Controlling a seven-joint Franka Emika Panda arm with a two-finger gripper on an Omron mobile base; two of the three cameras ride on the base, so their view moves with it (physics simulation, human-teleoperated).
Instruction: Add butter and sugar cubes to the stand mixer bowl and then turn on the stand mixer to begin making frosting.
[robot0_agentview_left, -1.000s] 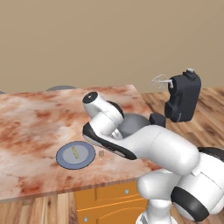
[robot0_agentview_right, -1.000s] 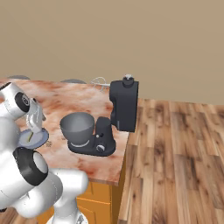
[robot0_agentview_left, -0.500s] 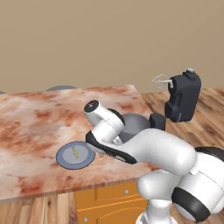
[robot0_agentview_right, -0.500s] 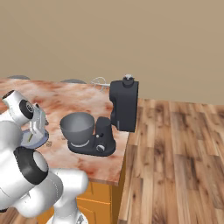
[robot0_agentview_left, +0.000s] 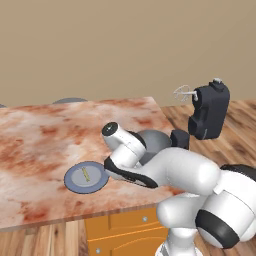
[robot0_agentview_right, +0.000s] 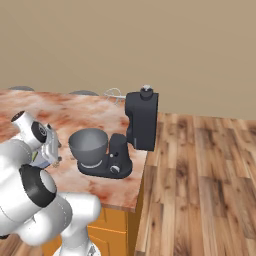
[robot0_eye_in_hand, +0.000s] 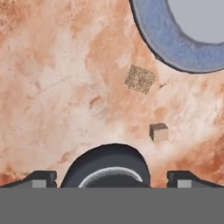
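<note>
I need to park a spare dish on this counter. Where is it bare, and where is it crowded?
Bare: the marble counter to the left of and behind the plate, reaching the far edge. Crowded: the right end, where the stand mixer, its bowl and the arm stand, and the strip beside the plate with two sugar cubes.

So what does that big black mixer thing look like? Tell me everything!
The stand mixer is dark charcoal, almost black, and looks like smooth plastic or metal. It has an oval base with a small round knob, an upright column, and a bulky head tilted up and back, with a wire whisk poking out to the left. A small knob sits on top. A grey rounded bowl stands on its base. It sits at the counter's right end, near the edge.
</note>
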